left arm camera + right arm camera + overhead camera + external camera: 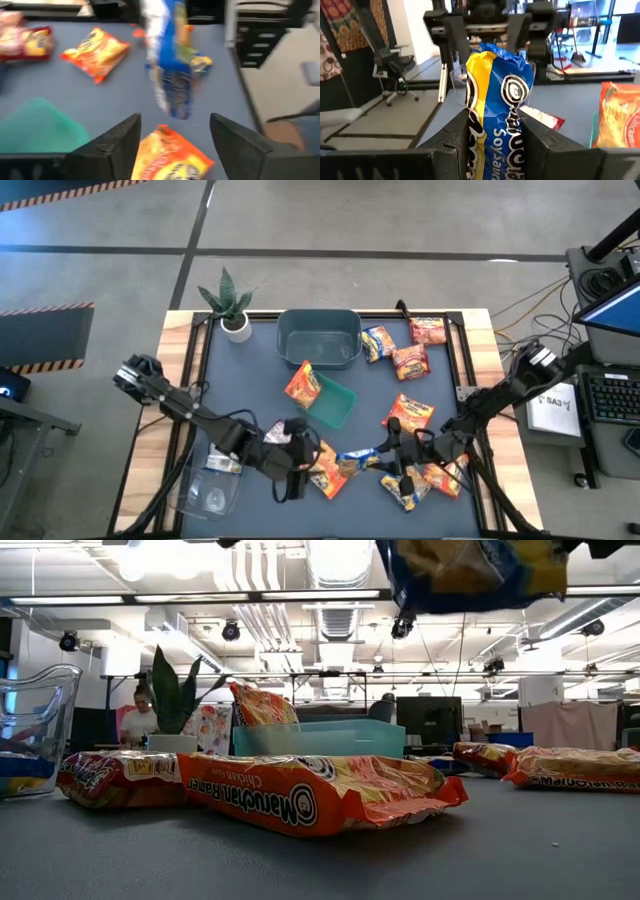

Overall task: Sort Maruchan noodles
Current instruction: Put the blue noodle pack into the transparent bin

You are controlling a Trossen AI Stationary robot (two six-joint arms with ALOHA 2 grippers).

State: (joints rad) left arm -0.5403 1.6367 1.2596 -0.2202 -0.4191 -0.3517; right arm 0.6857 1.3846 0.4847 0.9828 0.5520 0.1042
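Note:
Several Maruchan packets lie flat on the dark mat. In the high view, orange-red ones lie at the far right [410, 362], at centre right [410, 412] and near the front edge [330, 470]. My right gripper [385, 452] is shut on a yellow-and-blue packet [358, 457], which hangs at the top of the low view [470, 570]. My left gripper [306, 466] is open and points toward that packet. Its fingers [120, 145] stand apart above an orange packet [170, 160] without touching it. My right gripper pinches the yellow-and-blue packet between its two fingers, one on each flat face, at the packet's right-hand end [490, 135]. The fingers come level from the table's right side. The packet stands on edge, lifted clear of the mat, and reaches toward the left gripper.
A grey-teal tub [318, 337] sits at the far middle. Nearer lies a green tray [338, 404] with an orange packet [303, 383] leaning on its rim. A potted plant [232, 305] stands far left. A clear container [210, 485] sits near left, on the mat.

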